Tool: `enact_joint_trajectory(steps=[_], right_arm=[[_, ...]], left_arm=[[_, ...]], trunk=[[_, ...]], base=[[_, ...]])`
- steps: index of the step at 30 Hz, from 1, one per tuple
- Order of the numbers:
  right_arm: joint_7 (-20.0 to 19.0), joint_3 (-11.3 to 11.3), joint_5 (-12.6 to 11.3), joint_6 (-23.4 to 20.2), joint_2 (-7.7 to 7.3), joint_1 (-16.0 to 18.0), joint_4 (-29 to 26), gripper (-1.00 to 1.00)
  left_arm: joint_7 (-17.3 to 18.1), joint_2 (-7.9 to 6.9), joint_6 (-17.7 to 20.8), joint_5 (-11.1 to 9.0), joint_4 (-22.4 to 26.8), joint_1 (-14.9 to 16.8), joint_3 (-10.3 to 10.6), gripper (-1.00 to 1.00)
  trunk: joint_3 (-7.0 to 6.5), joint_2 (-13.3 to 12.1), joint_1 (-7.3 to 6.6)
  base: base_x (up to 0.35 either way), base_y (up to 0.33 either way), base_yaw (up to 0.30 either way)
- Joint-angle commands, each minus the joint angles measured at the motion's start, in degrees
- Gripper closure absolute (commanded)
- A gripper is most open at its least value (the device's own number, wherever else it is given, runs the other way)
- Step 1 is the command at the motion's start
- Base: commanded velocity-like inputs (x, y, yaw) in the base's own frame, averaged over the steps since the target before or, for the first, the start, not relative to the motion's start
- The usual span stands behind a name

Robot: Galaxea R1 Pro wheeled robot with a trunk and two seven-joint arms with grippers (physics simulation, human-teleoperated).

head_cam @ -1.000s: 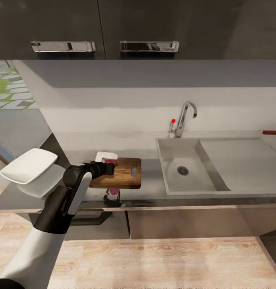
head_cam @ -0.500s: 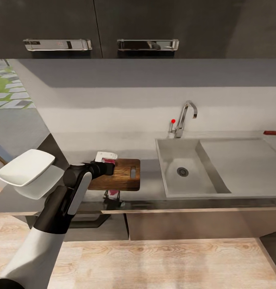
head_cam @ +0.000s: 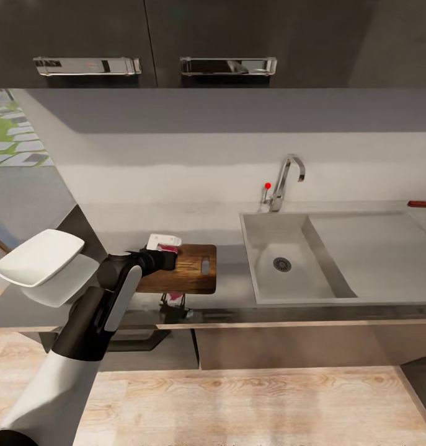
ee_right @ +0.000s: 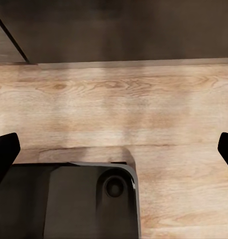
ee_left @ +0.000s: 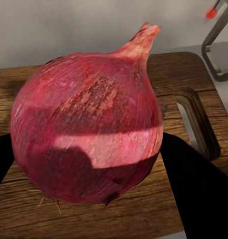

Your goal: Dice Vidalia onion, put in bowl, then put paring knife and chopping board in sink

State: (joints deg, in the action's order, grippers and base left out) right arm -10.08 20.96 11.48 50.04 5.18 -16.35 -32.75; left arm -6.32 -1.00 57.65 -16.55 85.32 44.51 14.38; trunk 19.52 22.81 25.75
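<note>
On the far left the white bowl [head_cam: 38,257] sits empty on the bench [head_cam: 225,296]. Next, the left gripper [head_cam: 166,257] has its jaws closed on the onion [ee_left: 86,132] over the chopping board [head_cam: 186,269]. The sink [head_cam: 286,257] is bare; the knife [head_cam: 420,204] lies far right. The right gripper [ee_right: 114,149] has its jaws apart, empty. Dicing, bowling and clearing remain.

You've got dark upper cabinets [head_cam: 144,37] w/ chrome handles [head_cam: 228,65] overhead; pale grey wall [head_cam: 206,161] behind; light wood-plank floor [head_cam: 256,406] below; at far left, possibly a window onto a paved garden [head_cam: 11,133].
</note>
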Motion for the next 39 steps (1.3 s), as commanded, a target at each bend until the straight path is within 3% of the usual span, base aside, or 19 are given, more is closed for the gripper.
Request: enact_joint_trajectory(steps=[1, 11, 39], right_arm=[[-0.5, 0.5, 0.3, 0.1, 0.1, 0.0, -0.1, -1.0], [-0.5, 0.5, 0.3, 0.1, 0.1, 0.0, -0.1, -1.0], [-0.5, 0.5, 0.4, 0.1, 0.1, 0.0, -0.1, -1.0]], left_arm=[[-0.5, -0.06, 0.2, -0.6, 0.0, 0.1, 0.1, 1.0], [-0.5, -0.14, 0.2, -0.6, 0.0, 0.1, 0.1, 1.0], [-0.5, -0.14, 0.2, -0.5, -0.2, 0.0, 0.1, 1.0]], trunk=[[0.16, 0.1, 0.03], [0.72, 0.1, 0.03], [0.75, 0.1, 0.03]], base=[[0.0, 0.0, 0.0], [0.0, 0.0, 0.0], [0.034, 0.0, 0.0]])
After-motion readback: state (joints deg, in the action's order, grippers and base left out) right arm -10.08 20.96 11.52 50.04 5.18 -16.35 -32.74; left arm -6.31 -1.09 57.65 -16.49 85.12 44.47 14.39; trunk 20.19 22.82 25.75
